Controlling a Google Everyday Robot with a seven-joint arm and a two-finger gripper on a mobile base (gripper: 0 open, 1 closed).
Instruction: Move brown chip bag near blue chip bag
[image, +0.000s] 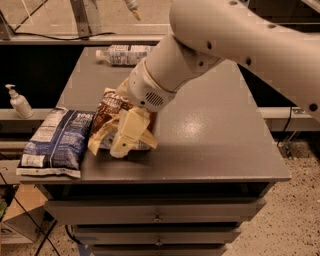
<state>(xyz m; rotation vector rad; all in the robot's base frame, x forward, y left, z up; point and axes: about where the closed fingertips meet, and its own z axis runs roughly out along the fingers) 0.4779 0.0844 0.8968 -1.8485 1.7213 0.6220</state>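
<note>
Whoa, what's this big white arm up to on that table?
A robot arm's gripper is open just above a crumpled brown bag of chips near the front left of the table. That bag sits close beside a blue bag, which lies flat at the left edge. A bottle lies on its side at the back.
</note>
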